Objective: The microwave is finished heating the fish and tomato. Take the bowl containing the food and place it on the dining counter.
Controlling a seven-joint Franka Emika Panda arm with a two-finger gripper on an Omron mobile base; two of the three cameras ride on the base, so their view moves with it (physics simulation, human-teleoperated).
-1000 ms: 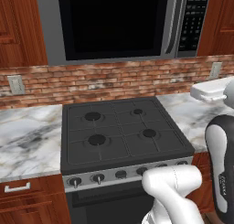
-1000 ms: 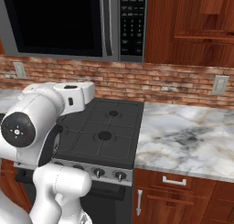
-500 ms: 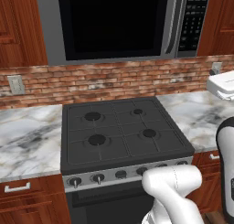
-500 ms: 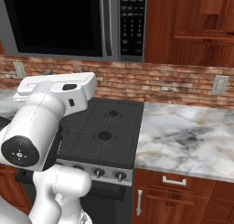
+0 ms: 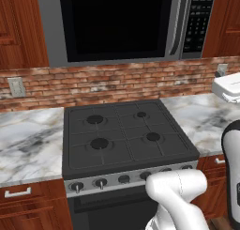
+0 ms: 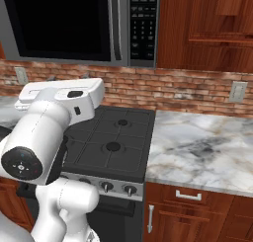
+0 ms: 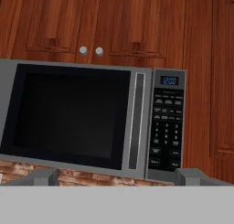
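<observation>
In the left base view the microwave (image 5: 126,25) hangs above the stove (image 5: 124,140) with its black glass door shut, so the task looks barely begun: the door has yet to be opened, the bowl lifted out and carried to the dining counter. Whatever sits inside is hidden behind the dark glass. The stove is a matte black slab with four round burners and a steel front strip of knobs, flanked by glossy grey-veined marble worktop (image 5: 28,142) and backed by rough red brick wall (image 5: 108,86). In the right base view the microwave's long vertical handle (image 6: 115,23) and black keypad strip (image 6: 143,23) stand beside reddish-brown wood cabinets (image 6: 207,28), smooth and panelled; the arm's white rounded shell rises in front of the stove. In the hand view the gripper (image 7: 116,177) points at the closed door, its two grey fingertips (image 7: 43,176) spread wide apart with nothing between them, well short of the brushed-steel frame and handle.
</observation>
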